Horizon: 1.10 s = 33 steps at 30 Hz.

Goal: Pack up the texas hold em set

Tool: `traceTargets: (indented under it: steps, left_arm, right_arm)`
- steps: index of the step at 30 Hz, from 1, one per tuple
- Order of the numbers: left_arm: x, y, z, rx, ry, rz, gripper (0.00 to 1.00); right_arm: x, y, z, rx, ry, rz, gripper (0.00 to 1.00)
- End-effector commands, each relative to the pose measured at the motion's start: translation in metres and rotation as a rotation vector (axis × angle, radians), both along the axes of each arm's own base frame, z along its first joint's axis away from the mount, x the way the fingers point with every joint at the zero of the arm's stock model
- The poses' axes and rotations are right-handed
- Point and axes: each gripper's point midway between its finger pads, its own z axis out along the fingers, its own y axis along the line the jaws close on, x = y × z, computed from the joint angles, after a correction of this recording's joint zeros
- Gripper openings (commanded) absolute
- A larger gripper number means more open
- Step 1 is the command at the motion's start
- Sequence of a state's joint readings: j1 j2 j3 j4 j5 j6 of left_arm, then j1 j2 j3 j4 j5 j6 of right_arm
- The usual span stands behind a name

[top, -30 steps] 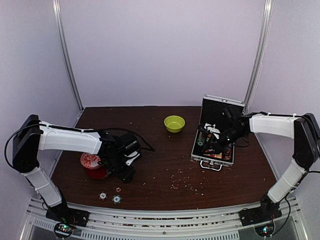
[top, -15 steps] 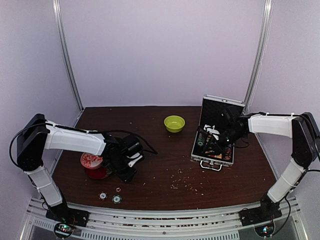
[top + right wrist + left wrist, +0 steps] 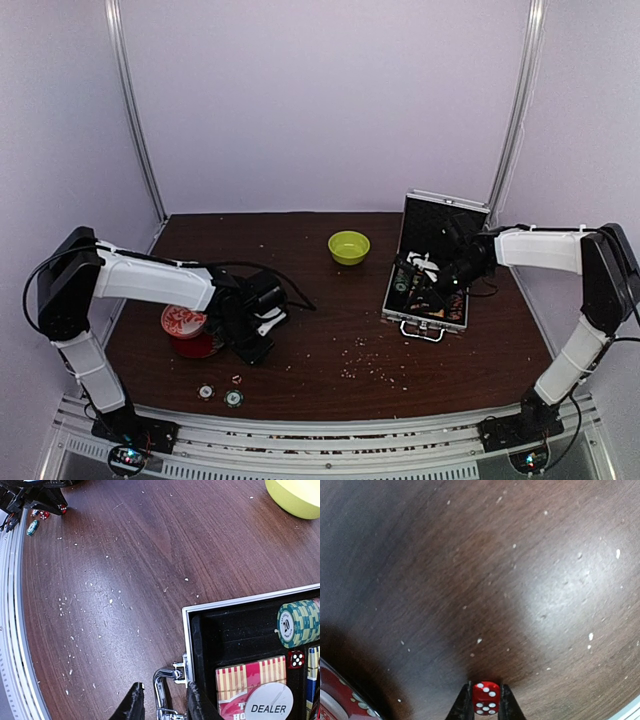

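Note:
The silver case [image 3: 412, 318] stands open at the right with its lid [image 3: 445, 213] up. In the right wrist view it holds a chip stack [image 3: 299, 622], a red die [image 3: 296, 659], a card deck [image 3: 240, 682] and a white DEALER button [image 3: 269, 706]. My right gripper [image 3: 164, 705] is open, with one jaw on each side of the case's chrome handle [image 3: 161, 680]. My left gripper [image 3: 486, 709] is shut on a red die [image 3: 486, 692] just above the table, beside the red-and-white tin [image 3: 185, 325]. Two chips [image 3: 233, 398] and a tiny red die [image 3: 237, 379] lie near the front edge.
The lime-green bowl [image 3: 348, 246] sits at the back centre, left of the case. Pale crumbs [image 3: 365, 360] are scattered over the dark wood table. The tin's edge [image 3: 335, 702] shows at the bottom left of the left wrist view. A metal rail [image 3: 330, 425] runs along the front.
My left gripper has come down a little and just closed on the die. My right gripper has barely moved over the case's front.

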State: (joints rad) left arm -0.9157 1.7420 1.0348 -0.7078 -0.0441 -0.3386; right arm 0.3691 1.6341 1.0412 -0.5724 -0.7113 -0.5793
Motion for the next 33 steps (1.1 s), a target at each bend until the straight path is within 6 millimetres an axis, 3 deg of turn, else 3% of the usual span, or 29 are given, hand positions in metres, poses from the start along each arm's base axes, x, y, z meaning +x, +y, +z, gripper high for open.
traceTargets:
  steps: [1, 5, 13, 17, 22, 33]
  left_arm:
    - [0.007, -0.027, 0.009, -0.056, -0.014, -0.021, 0.12]
    - [0.013, -0.077, 0.029, -0.135, -0.047, -0.090, 0.11]
    - [0.025, -0.168, 0.037, -0.212, -0.099, -0.218, 0.10]
    - [0.029, -0.200, 0.035, -0.245, -0.106, -0.259, 0.10]
    - [0.030, -0.218, 0.030, -0.273, -0.098, -0.285, 0.10]
    - [0.029, -0.219, 0.010, -0.249, -0.072, -0.304, 0.11]
  right_arm:
    - [0.001, 0.005, 0.008, 0.019, -0.005, 0.020, 0.30]
    - [0.005, 0.004, 0.013, 0.024, -0.022, 0.004, 0.29]
    - [0.036, -0.022, 0.033, 0.033, -0.129, -0.176, 0.28]
    - [0.042, -0.033, 0.035, 0.031, -0.146, -0.219, 0.31]
    - [0.046, -0.039, 0.035, 0.027, -0.146, -0.244, 0.34]
    - [0.045, -0.038, 0.029, 0.024, -0.124, -0.231, 0.36]
